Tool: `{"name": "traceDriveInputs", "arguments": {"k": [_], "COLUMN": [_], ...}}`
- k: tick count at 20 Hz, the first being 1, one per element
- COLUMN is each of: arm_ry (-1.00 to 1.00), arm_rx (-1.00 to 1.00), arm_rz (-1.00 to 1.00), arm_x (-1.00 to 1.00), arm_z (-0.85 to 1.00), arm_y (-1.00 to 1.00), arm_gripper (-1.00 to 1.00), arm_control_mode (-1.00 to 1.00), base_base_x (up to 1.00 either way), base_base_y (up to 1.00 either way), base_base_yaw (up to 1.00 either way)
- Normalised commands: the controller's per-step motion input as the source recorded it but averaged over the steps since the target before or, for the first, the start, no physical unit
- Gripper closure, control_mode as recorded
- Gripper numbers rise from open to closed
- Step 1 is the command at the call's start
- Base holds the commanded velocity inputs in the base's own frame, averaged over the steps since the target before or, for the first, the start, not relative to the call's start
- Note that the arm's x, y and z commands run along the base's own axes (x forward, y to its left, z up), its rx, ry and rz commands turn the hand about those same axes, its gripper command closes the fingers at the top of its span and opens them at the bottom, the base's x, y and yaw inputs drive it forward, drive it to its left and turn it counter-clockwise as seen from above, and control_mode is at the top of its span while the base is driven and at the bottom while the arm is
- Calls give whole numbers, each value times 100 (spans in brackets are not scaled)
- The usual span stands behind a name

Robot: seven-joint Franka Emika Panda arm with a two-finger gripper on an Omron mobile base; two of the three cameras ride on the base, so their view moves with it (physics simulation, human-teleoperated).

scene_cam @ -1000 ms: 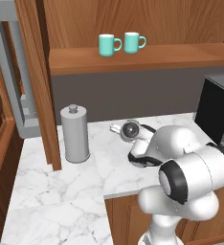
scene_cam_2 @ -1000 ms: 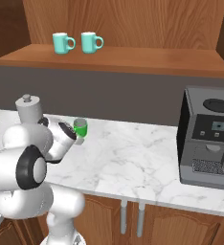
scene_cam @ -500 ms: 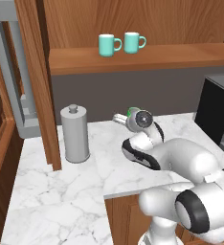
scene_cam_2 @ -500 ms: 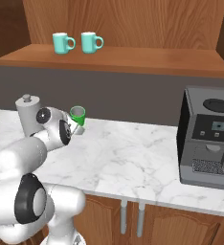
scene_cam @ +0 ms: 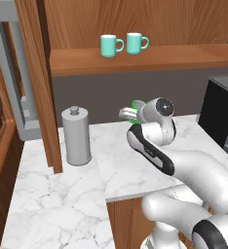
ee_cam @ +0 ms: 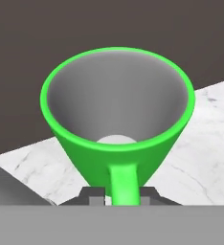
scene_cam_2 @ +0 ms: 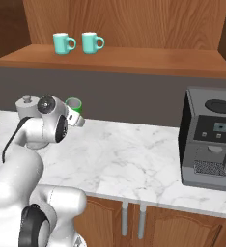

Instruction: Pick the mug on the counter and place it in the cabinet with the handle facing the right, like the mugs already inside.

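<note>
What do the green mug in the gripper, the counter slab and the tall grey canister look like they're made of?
The small bright green mug looks like glazed ceramic or glossy plastic: smooth rim, grey inside. The white counter slab looks like polished marble, judging by its grey veins. The tall grey cylinder canister with a knob lid looks like brushed metal, with a dull even sheen, though painted plastic is possible.

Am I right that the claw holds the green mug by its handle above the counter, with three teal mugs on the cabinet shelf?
Not quite: the right base view shows two teal mugs on the cabinet shelf, not three. The rest stands: the claw grips the green mug at its handle above the counter.
</note>
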Motion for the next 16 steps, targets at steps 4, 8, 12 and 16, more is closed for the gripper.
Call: {"name": "traceDriveInputs", "arguments": {"k": [4, 8, 12, 16], "arm_ry": [0, 0, 0, 0], "arm_rx": [-9, -10, -4, 0], "arm_rz": [17, 15, 15, 20], "arm_x": [-68, -70, -58, -43], "arm_z": [9, 17, 51, 49], "arm_y": [11, 6, 0, 0], "arm_gripper": [100, 100, 100, 100], "arm_control_mode": [-100, -100, -100, -100], "base_base_x": [0, 0, 0, 0], "base_base_y": [0, 0, 0, 0], "base_base_yaw": [0, 0, 0, 0]}}
